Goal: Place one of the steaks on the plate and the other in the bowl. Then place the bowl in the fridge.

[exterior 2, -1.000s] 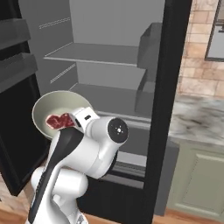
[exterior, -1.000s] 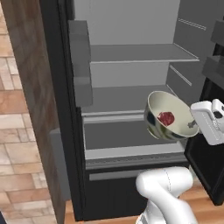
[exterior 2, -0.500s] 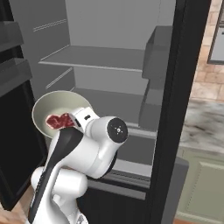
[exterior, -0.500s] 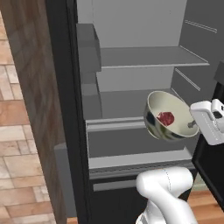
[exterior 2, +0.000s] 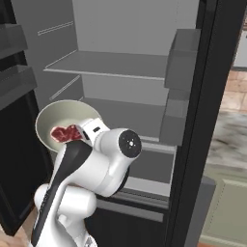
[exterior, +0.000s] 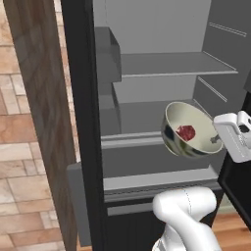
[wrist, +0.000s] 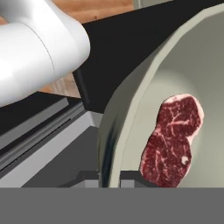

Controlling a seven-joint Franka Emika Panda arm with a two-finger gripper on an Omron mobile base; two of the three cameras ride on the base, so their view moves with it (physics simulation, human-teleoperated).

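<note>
While the tool [exterior: 219, 138] pinches its pale rim, deep round bowl [exterior: 174, 126], marbled steak [exterior: 186, 132], grey-shelved fridge [exterior: 166, 66].

A steak [exterior: 186, 132] lies in the bowl [exterior: 172, 139], before the open fridge's [exterior: 162, 63] shelves

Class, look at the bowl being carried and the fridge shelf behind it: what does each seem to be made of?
Bowl: probably glazed ceramic, judging by its smooth beige-grey inside, pale rim and soft sheen. Fridge shelf: a matte grey slab, perhaps plastic or painted metal; its flat, uniform surface leaves that open.
</note>
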